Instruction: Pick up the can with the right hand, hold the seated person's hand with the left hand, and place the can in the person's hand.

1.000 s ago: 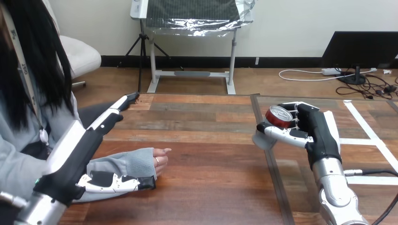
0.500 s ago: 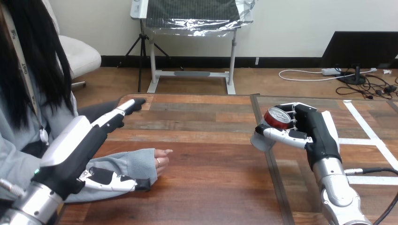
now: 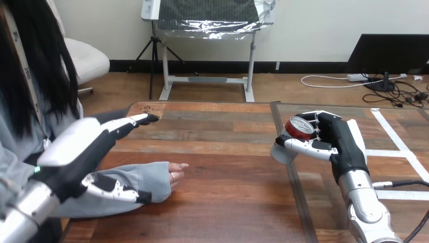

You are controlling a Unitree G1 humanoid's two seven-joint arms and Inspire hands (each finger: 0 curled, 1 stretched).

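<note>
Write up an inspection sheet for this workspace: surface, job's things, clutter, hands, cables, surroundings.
Surface: wooden table, bare planks across the middle.
Job's things: red can, tilted and held off the table at the right; person's hand resting on the table at the left, holding nothing.
Clutter: white tape lines on the table's right part.
Hands: right hand curled round the can; left hand open with fingers straight, over the person's grey sleeve, not closed round it.
Cables: nothing seen between the can and the person's hand.
Surroundings: person seated at the table's left side.
</note>
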